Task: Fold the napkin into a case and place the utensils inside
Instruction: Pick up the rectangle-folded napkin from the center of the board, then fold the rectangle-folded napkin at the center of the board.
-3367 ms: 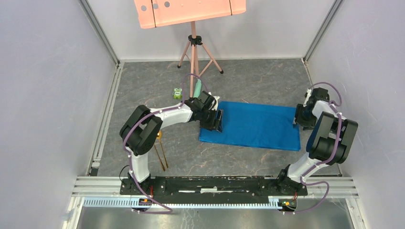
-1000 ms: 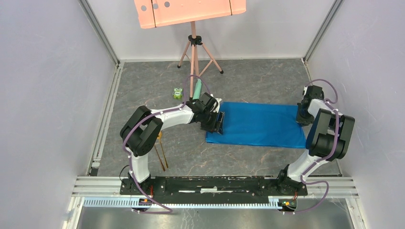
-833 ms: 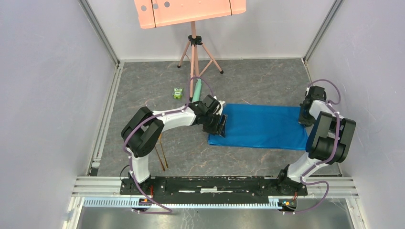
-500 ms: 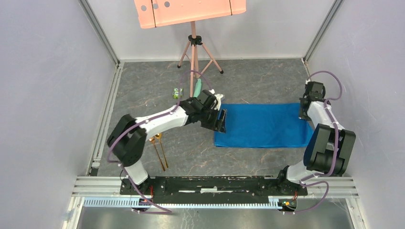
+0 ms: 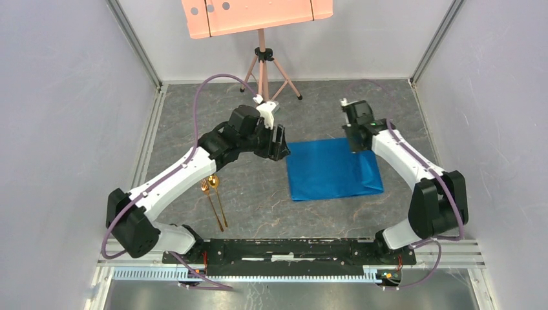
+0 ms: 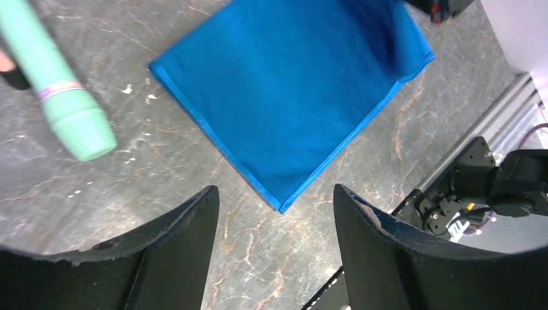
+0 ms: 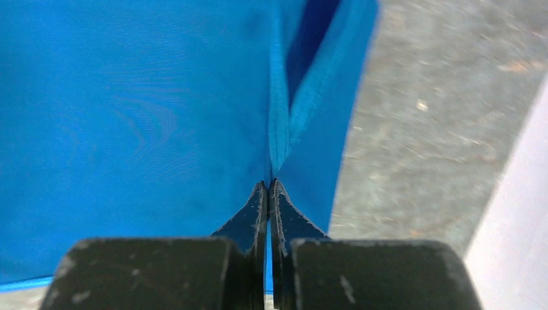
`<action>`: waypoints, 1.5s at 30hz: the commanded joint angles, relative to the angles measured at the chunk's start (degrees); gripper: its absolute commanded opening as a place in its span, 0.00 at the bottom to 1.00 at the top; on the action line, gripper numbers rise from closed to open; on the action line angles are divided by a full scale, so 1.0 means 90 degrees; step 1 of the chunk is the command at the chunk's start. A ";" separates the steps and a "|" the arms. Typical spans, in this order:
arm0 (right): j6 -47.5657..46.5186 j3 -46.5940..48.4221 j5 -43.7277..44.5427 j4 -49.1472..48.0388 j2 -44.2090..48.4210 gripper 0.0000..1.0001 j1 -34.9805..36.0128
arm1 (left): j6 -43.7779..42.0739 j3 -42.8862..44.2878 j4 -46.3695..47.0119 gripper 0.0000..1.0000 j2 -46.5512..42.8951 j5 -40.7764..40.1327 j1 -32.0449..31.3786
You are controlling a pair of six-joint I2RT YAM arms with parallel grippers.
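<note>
One soft, bright blue napkin (image 5: 329, 175) lies partly doubled on the grey marbled bench (image 5: 194, 116). Its far right edge is pinched up by the clenched right pincer (image 7: 269, 187), apparently to carry that side over for the case fold. Left of the napkin the left pincer (image 6: 274, 203) hangs spread and empty. Farther left lie the slim gold utensils (image 5: 216, 205).
</note>
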State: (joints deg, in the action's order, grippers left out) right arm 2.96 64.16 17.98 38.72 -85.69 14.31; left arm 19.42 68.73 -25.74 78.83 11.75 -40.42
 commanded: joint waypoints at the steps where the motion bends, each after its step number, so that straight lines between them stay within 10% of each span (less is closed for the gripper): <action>1: 0.0676 0.0378 -0.0381 0.0211 -0.0412 0.00 0.0809 | -0.0768 -0.0006 -0.0054 0.72 -0.0588 -0.0765 0.0065; 16: 0.1569 0.1260 -0.0900 0.0111 -0.1469 0.00 0.2347 | -0.1005 -0.0664 0.0230 0.73 -0.1146 -0.1512 0.0152; 45: 0.1830 0.1928 -0.1545 -0.0045 -0.2433 0.00 0.2903 | -0.0918 -0.0810 0.0356 0.75 -0.1394 -0.1472 0.0360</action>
State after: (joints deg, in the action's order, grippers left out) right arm 18.39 79.70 4.91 40.10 -107.02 40.14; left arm 12.93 61.47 -25.19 67.85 -1.45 -37.69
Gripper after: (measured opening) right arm 0.013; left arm 0.746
